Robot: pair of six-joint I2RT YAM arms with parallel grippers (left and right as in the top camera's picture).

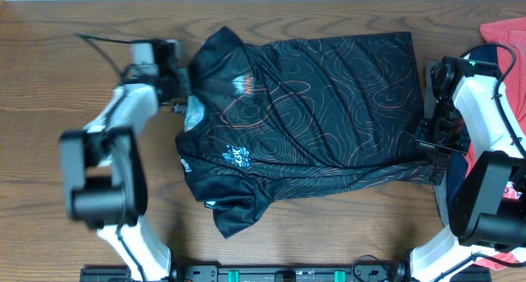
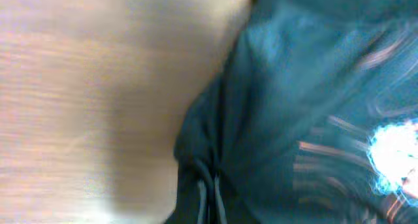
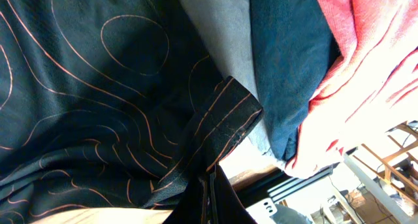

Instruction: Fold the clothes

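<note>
Spanning left gripper (image 1: 182,94), right gripper (image 1: 427,142): jersey (image 1: 329,93)

jersey (image 1: 329,93): black, orange contour lines | logo (image 2: 392,152): seemingly white | table (image 1: 49,93): brown woodgrain

1. The black jersey (image 3: 98,87), traced with orange contour lines, fills the view from 7 to 11 o'clock.
2. Its hemmed corner (image 3: 225,116) lies near centre, over a grey garment (image 3: 215,28).
3. A navy garment (image 3: 287,61) lies at 1 o'clock and a red garment (image 3: 366,48) at 2 o'clock.
4. At 6 o'clock the right gripper (image 3: 208,191) seems to pinch the jersey, though its dark fingers blend into the cloth.
</note>
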